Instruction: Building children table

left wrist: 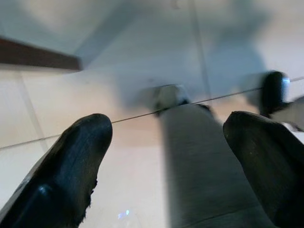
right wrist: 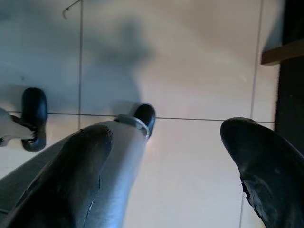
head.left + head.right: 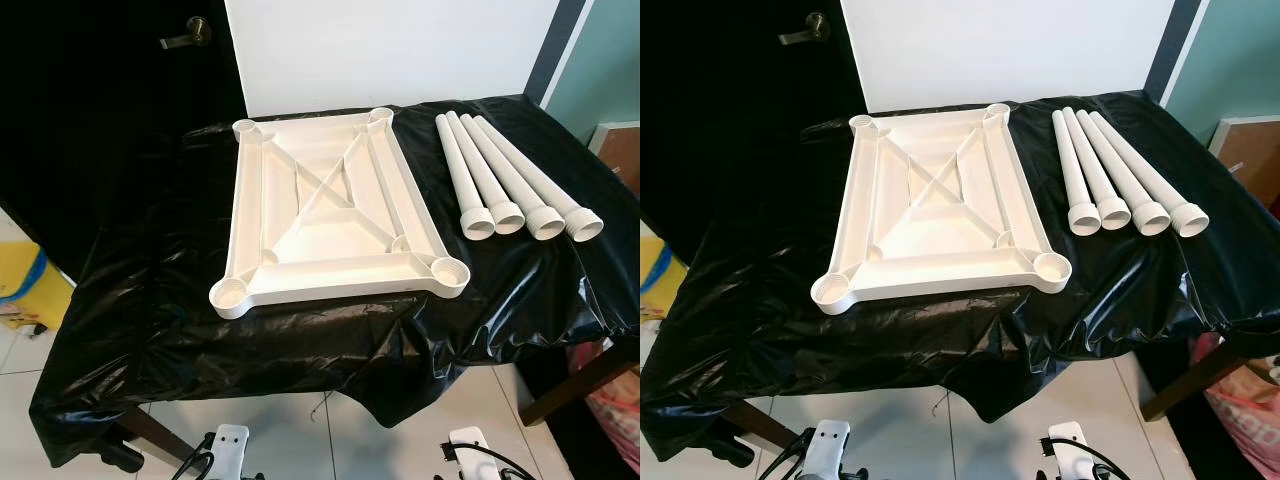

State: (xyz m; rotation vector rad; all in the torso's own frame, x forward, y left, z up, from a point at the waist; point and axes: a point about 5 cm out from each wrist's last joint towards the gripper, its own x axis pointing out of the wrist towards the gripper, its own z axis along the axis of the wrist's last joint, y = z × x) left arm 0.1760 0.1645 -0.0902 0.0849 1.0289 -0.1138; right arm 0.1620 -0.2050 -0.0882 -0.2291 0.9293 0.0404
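A white plastic tabletop [image 3: 330, 210] lies upside down on a table draped in black plastic sheet [image 3: 150, 300], its ribs and corner sockets facing up. To its right, several white tubular legs [image 3: 505, 180] lie side by side with their flared ends toward me. Both arms hang low in front of the table. My left gripper [image 1: 166, 137] is open over the tiled floor, with my own grey leg and foot below it. My right gripper [image 2: 166, 137] is open as well, nothing between its fingers.
A dark door with a lever handle [image 3: 190, 32] and a white wall panel [image 3: 390, 50] stand behind the table. A yellow bag [image 3: 25, 285] lies on the floor at left. A wooden table leg [image 3: 580, 380] and a pink bag [image 3: 615, 415] are at right.
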